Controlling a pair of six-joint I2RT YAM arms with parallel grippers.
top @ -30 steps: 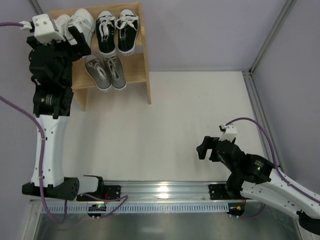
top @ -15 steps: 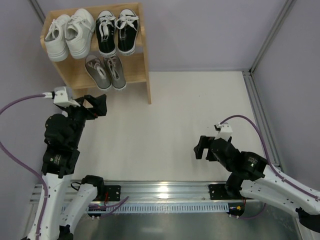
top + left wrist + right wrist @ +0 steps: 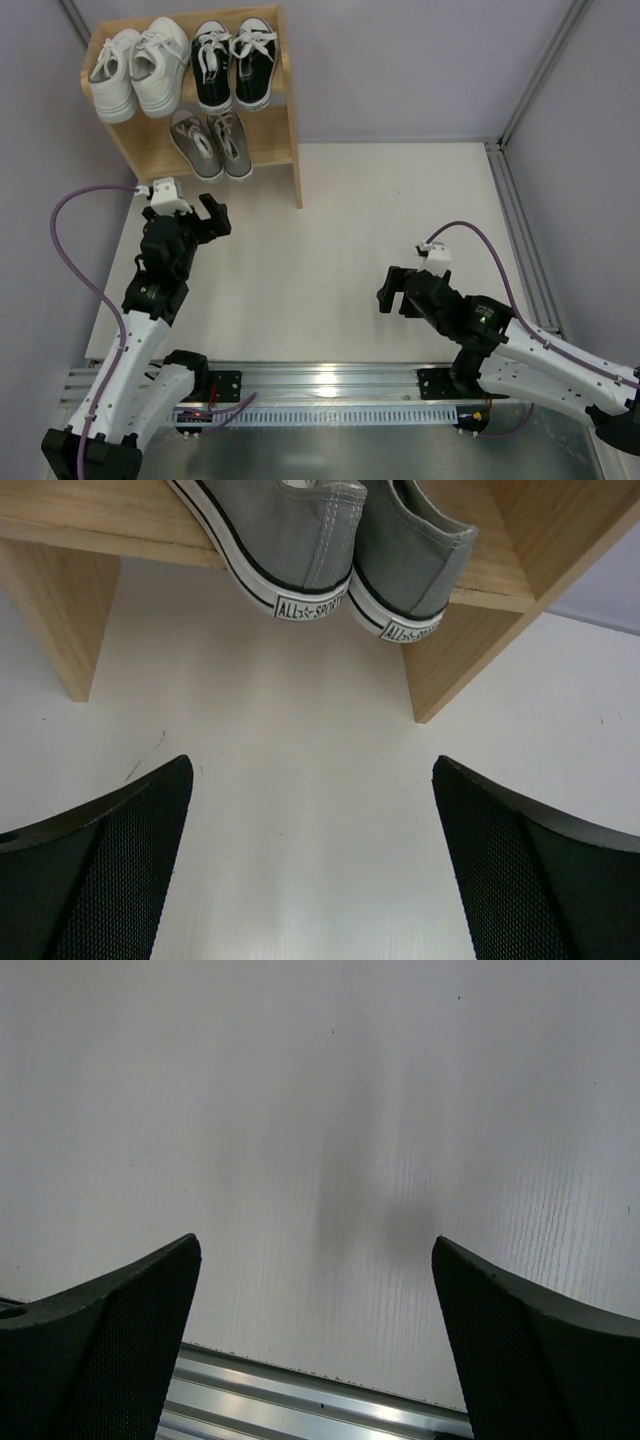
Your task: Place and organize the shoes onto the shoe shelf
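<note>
The wooden shoe shelf (image 3: pixel 290 150) stands at the table's back left corner. On its upper tier sit the white pair (image 3: pixel 135 68) and the black pair with white toe caps (image 3: pixel 233 62). The grey pair (image 3: pixel 210 143) rests on the lower tier, and its heels (image 3: pixel 350 575) hang over the shelf edge in the left wrist view. My left gripper (image 3: pixel 212 218) hovers open just in front of the shelf, nothing between its fingers. Over the table's right front, my right gripper (image 3: pixel 392 291) is open and empty too.
A metal rail (image 3: pixel 330 380) runs along the near table edge, seen also as a rail (image 3: pixel 320 1405) in the right wrist view. Frame posts (image 3: pixel 540 75) rise at the right. The shelf's side panel (image 3: pixel 470 650) stands close ahead of the left gripper.
My left arm has drawn back from the shelf's top tier, down and toward the near side, leaving the white pair there. The right gripper has shifted slightly left.
</note>
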